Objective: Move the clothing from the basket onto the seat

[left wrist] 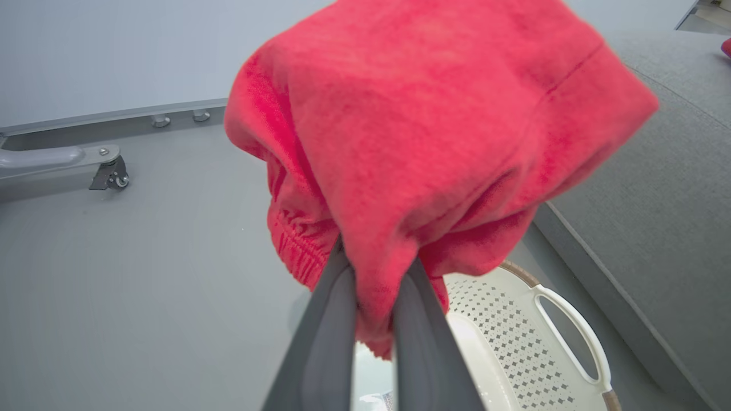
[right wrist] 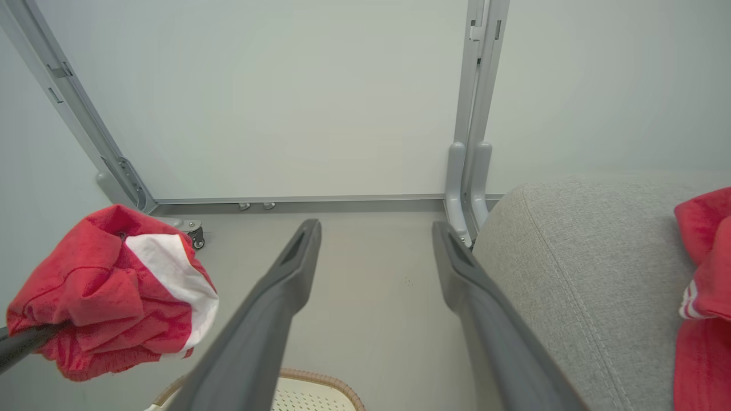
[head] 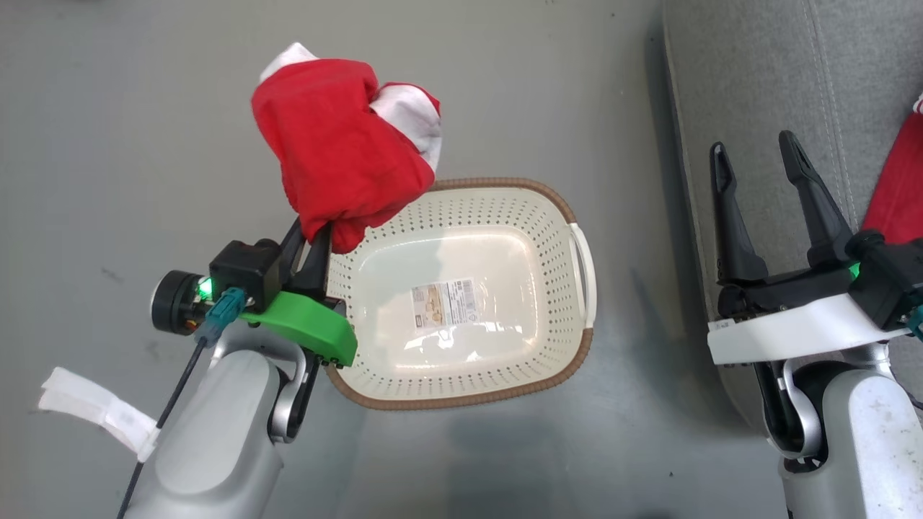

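My left gripper (head: pixel 311 241) is shut on a red garment (head: pixel 346 148) with white patches and a gathered elastic edge, held up above the basket's left rim; the fingers (left wrist: pixel 337 331) pinch its lower fold (left wrist: pixel 374 319). The cream perforated basket (head: pixel 555 288) sits on the floor with nothing but a sticker (head: pixel 443 303) on its bottom. Over the grey seat's (head: pixel 764 86) left edge my right gripper (head: pixel 757 155) stands open, nothing between its fingers (right wrist: pixel 268 319). A second red garment (head: pixel 898 187) with white stripe trim (right wrist: pixel 688 302) lies on the seat (right wrist: pixel 582 274) at the right.
Grey floor (head: pixel 144 108) surrounds the basket. A pale wall with metal frame posts (right wrist: pixel 474 114) and a caster (left wrist: pixel 117 177) stands behind. A white strap (head: pixel 94 411) hangs from my left forearm.
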